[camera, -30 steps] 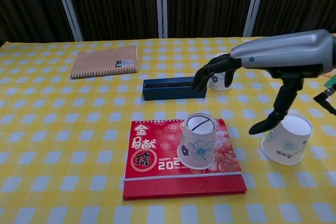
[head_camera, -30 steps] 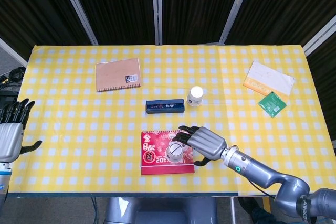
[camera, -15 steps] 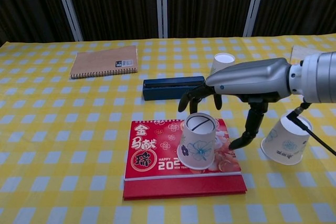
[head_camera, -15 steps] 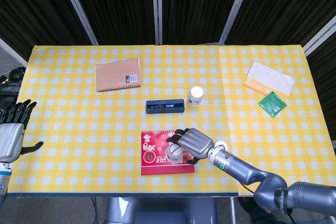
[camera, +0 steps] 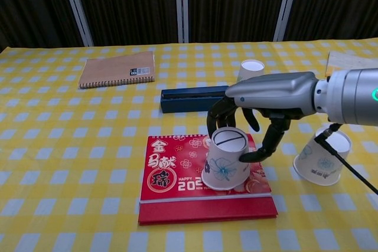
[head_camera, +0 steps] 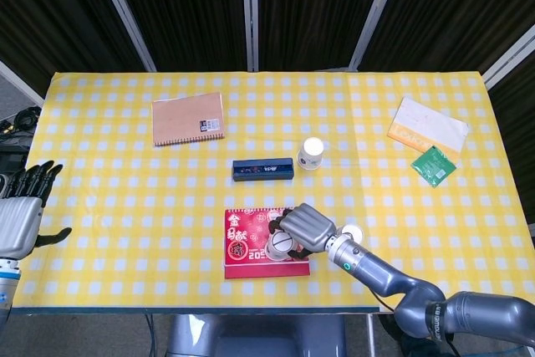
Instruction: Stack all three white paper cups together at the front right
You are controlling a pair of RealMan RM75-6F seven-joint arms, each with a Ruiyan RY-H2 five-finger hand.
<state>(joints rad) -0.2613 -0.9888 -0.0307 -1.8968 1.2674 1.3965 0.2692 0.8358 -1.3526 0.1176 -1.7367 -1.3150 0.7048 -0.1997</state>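
Our right hand [camera: 254, 119] has its fingers [camera: 220, 116] curled down around the top of the upside-down middle cup [camera: 227, 159], thumb hooked against the cup's right side. From the chest view the grasp looks just closed or about to close; we cannot be sure the fingers on the far side actually touch the paper. The cup stands tilted on the red calendar [camera: 177, 175], near the front middle of the table [head_camera: 125, 206].

The main risk, as we judge it, is the thin paper wall: too hard a squeeze could crush it, too soft and the tilted cup could slip or tip as we lift. The calendar's sloped face makes a poor base, so a sideways nudge might slide the cup off.

The front-right cup [camera: 323, 156] stands just under our forearm, and a low swing could knock it. The far cup [camera: 250, 70] stands just right of the blue box [camera: 189, 100].

Our left hand [head_camera: 21, 211] hangs with fingers spread, holding nothing, off the table's left edge.
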